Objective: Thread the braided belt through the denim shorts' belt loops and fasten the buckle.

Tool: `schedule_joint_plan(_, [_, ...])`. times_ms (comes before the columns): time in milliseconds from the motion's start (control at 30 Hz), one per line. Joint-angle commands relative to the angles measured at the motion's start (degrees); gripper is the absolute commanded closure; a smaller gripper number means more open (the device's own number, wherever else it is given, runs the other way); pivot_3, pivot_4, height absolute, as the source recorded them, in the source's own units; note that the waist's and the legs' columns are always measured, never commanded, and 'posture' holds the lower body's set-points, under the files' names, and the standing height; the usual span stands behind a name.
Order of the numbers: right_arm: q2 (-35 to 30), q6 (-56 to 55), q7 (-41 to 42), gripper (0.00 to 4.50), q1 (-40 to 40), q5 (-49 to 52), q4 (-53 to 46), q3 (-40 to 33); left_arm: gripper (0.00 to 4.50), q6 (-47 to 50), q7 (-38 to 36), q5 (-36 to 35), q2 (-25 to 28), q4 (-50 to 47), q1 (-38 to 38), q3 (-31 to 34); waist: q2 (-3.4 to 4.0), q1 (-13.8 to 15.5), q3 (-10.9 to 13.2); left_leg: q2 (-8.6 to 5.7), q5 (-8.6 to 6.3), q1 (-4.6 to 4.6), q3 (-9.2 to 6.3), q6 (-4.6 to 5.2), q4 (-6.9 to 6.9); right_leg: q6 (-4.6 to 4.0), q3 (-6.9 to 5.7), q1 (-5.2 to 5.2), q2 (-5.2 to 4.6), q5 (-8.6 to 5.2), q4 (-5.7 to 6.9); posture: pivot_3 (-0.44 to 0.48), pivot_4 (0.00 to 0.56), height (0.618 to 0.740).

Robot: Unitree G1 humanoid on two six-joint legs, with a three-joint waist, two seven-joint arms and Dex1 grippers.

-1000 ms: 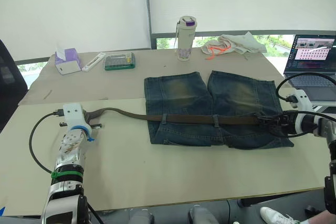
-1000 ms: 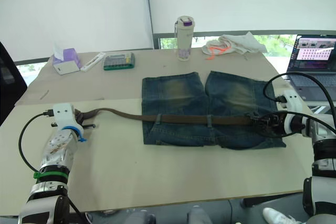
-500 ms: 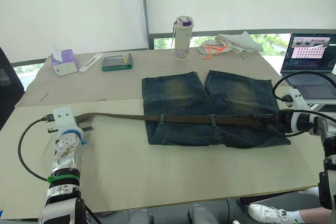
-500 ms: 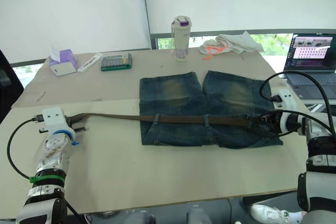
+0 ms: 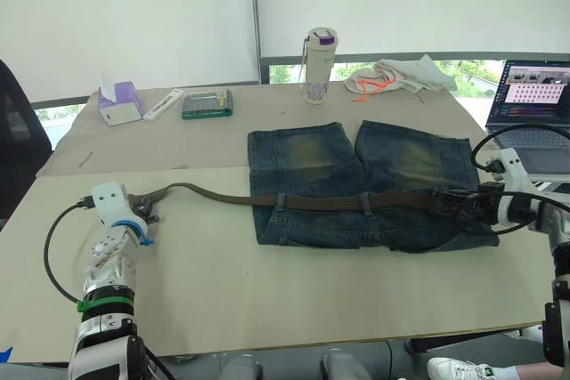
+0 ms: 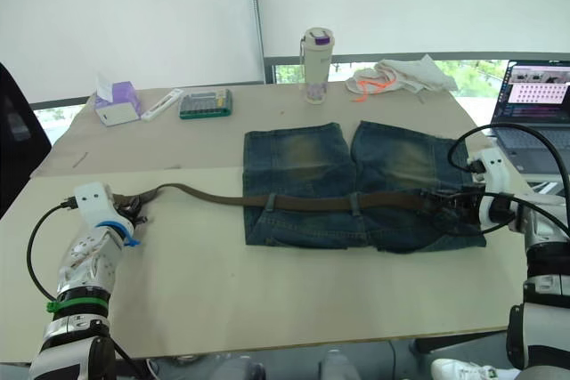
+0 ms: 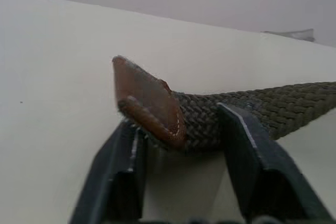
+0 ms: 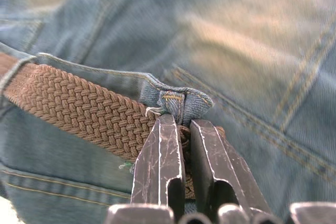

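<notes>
Left eye view, one braided belt (image 5: 312, 201), left pincer (image 5: 145, 210) opening at its tip, right pincer (image 8: 177, 129) pinching one belt loop (image 8: 176, 100).

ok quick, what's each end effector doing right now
Left end effector: opening on the belt at its leather tip.
Right end effector: shut on a belt loop of the shorts.

A water bottle (image 5: 319, 66), calculator (image 5: 207, 103) and tissue box (image 5: 119, 104) stand on the worktop (image 5: 267, 291). An open laptop (image 5: 538, 109) sits right.
</notes>
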Motion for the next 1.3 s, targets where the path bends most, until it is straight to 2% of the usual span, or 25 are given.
schedule_joint_plan(33, [0.04,0.94,-0.51,4.5,1.51,2.92,-5.47,-3.07,1.04,-1.52,7.82,3.57,2.21,1.24,-0.9,1.76,-0.01,0.22,0.01,0.0,0.0,0.0,0.0,0.0,0.0,0.0,0.0,0.0,0.0,0.0,0.01,0.0,0.15,0.74])
schedule_joint_plan(133, [0.1,1.27,-1.66,4.5,3.54,3.56,-7.86,-4.11,0.02,-6.27,11.79,5.54,3.97,0.68,-3.31,2.54,-0.21,0.01,0.12,0.07,0.0,-0.01,-0.03,0.0,-0.02,-0.01,0.01,-0.06,0.06,0.01,0.01,0.0,0.15,0.74])
schedule_joint_plan(233, [0.43,1.7,-2.75,4.5,4.72,4.22,-9.43,-4.73,0.02,-11.37,12.66,8.8,5.2,1.3,-5.08,0.39,-0.38,0.45,0.22,0.07,0.01,-0.07,-0.08,-0.02,-0.02,-0.07,-0.03,-0.1,0.05,0.05,-0.01,0.0,0.15,0.74])
schedule_joint_plan(300, [0.72,2.02,-3.27,4.5,5.57,4.5,-10.67,-4.97,0.02,-17.22,10.76,9.07,4.82,2.04,-7.51,-0.49,-0.39,0.66,0.22,0.05,0.02,-0.07,-0.08,-0.05,-0.02,-0.08,-0.03,-0.09,0.01,0.05,-0.03,0.0,0.15,0.74])
schedule_joint_plan(400, [1.0,2.62,-3.98,4.5,6.55,4.88,-12.47,-5.44,0.02,-24.39,1.35,7.39,3.11,1.9,-12.71,-3.6,-0.46,1.13,0.25,0.02,0.1,-0.13,-0.07,-0.18,-0.02,-0.08,-0.12,-0.08,-0.04,0.07,-0.08,0.0,0.15,0.74])
schedule_joint_plan(500, [1.15,3.25,-4.51,4.5,7.17,5.4,-14.02,-5.77,0.02,-24.16,-11.29,5.18,0.45,0.66,-16.71,-8.65,-0.46,1.52,0.25,-0.03,0.14,-0.24,-0.04,-0.24,0.01,-0.07,-0.16,-0.09,-0.07,0.11,-0.12,0.0,0.15,0.74])
schedule_joint_plan(600, [1.16,3.59,-5.01,4.5,7.63,6.04,-15.04,-5.8,0.02,-20.24,-22.13,3.07,-1.91,-1.89,-17.86,-13.21,-0.45,1.2,0.24,-0.04,0.14,-0.28,0.02,-0.23,0.04,-0.05,-0.15,-0.09,-0.07,0.12,-0.16,0.0,0.15,0.74])
schedule_joint_plan(667, [1.28,3.71,-5.37,4.5,7.79,6.27,-15.52,-5.76,0.02,-14.12,-30.8,1.2,-3.96,-4.16,-17.42,-17.81,-0.45,0.35,0.24,-0.01,0.13,-0.29,0.03,-0.2,0.02,-0.04,-0.13,-0.1,-0.02,0.11,-0.14,0.0,0.15,0.74])
schedule_joint_plan(800, [1.55,3.73,-5.79,4.5,8.16,6.78,-16.32,-6.06,0.02,-7.48,-41.14,1.86,-5.75,-2.17,-16.27,-23.94,-0.42,-0.48,0.23,0.05,0.13,-0.26,0.02,-0.16,0.02,-0.03,-0.1,-0.1,0.09,0.11,-0.07,0.0,0.15,0.74])
schedule_joint_plan(933, [1.53,4.36,-5.76,4.5,9.07,8.02,-18.03,-6.12,0.02,-6.65,-45.25,5.31,-7.66,6.3,-18.63,-28.02,-0.42,-0.9,0.24,0.06,0.16,-0.25,-0.01,-0.1,0.02,-0.03,-0.11,-0.1,0.16,0.1,-0.06,0.0,0.15,0.74])
schedule_joint_plan(1133, [1.78,4.93,-6.75,4.5,9.83,8.45,-19.29,-6.69,0.02,-8.48,-44.93,9.73,-9.88,18.47,-24.18,-29.44,-0.43,-0.6,0.25,0.05,0.13,-0.38,-0.04,-0.05,0.14,-0.02,-0.15,-0.1,0.14,0.1,-0.1,0.0,0.15,0.74])
schedule_joint_plan(1300, [1.58,5.33,-7.38,4.5,11.26,9.03,-20.81,-7.46,1.58,-8.08,-49.63,10.55,-9.24,21.61,-25.86,-29.42,-0.42,-0.63,0.24,0.05,0.11,-0.36,-0.04,-0.02,0.16,-0.01,-0.14,-0.1,0.14,0.09,-0.07,0.0,0.15,0.74])
